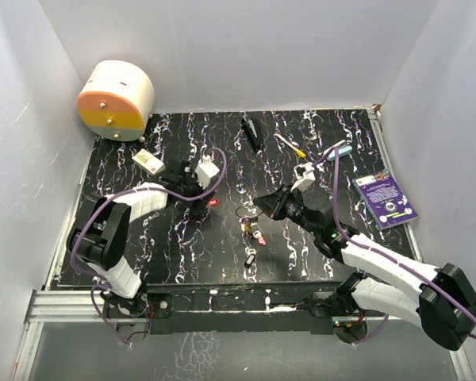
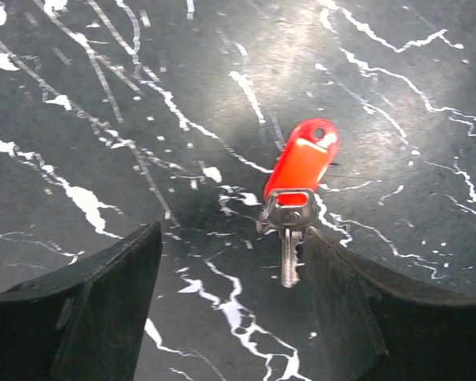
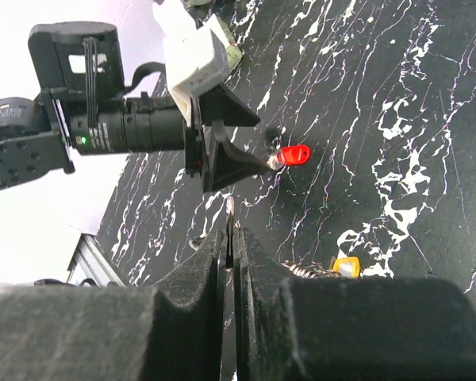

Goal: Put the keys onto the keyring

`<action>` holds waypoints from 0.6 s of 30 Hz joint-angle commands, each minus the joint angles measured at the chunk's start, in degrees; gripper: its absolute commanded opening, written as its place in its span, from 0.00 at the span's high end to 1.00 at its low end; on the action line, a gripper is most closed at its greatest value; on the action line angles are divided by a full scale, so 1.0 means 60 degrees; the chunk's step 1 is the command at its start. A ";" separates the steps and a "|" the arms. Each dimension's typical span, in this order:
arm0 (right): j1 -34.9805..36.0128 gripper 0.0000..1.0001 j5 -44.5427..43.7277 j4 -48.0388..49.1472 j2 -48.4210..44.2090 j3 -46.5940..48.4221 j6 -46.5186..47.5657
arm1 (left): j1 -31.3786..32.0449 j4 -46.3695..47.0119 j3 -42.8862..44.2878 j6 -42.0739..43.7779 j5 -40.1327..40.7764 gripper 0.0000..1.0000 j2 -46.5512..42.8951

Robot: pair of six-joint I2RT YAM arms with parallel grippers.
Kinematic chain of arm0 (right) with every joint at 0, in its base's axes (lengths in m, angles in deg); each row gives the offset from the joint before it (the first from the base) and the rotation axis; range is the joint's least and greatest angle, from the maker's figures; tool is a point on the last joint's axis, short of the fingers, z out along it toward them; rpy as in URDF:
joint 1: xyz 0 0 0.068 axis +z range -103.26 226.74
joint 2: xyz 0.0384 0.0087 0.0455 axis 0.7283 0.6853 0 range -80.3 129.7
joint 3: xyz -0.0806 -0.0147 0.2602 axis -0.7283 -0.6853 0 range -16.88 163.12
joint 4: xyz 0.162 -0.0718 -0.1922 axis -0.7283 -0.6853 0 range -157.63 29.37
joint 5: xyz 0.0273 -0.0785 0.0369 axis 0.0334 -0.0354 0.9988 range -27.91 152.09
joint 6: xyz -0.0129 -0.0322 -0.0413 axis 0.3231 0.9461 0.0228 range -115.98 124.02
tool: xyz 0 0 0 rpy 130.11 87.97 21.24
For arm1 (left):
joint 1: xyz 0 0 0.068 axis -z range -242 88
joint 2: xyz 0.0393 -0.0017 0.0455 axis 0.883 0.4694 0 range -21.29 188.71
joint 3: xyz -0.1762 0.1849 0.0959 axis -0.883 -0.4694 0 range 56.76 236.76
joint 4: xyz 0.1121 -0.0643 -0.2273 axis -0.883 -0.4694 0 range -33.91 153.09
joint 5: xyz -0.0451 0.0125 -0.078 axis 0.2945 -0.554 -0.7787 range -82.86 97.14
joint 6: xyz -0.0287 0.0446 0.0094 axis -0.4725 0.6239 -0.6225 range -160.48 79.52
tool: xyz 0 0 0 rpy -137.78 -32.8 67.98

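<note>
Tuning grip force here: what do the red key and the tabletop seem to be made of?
Red key: head looks like glossy red plastic, given its soft highlights; blade looks like bare silvery metal. Table: smooth black surface with white marble-like veins, slight sheen; stone or printed sheet, cannot tell.

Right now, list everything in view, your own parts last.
red key: one, red, left of centre.
keyring: one, silver, centre.
pink and yellow keys: two, beside the keyring.
black key: one, black, nearest the robot.
black bar: one, far centre.
white stick: one, yellow tip, beside the bar.
teal-tipped piece: one, far right.
card: one, purple, right edge.
box: one, white-yellow, far left.
drum: one, white-orange, far-left corner.
left gripper: black, open astride the red key.
right gripper: black, shut on the keyring.
</note>
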 commanded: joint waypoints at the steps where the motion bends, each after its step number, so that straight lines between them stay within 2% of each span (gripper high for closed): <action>1: -0.0048 0.92 -0.0051 0.0809 -0.0050 0.0455 0.0106 | -0.0433 -0.0500 0.0620 -0.0089 -0.1062 0.35 0.0053; 4: -0.0046 0.92 -0.0009 0.0865 0.0042 0.0440 0.0096 | -0.0443 -0.0786 0.0719 -0.0071 -0.1609 0.41 0.0154; 10: -0.0046 0.92 -0.0022 0.0904 0.0027 0.0352 0.0058 | -0.0443 -0.1212 0.0883 -0.0012 -0.2590 0.41 0.0310; 18: -0.0048 0.92 -0.0059 0.0914 -0.0024 0.0315 0.0052 | -0.0486 -0.1056 0.1303 0.0063 -0.2482 0.41 0.0766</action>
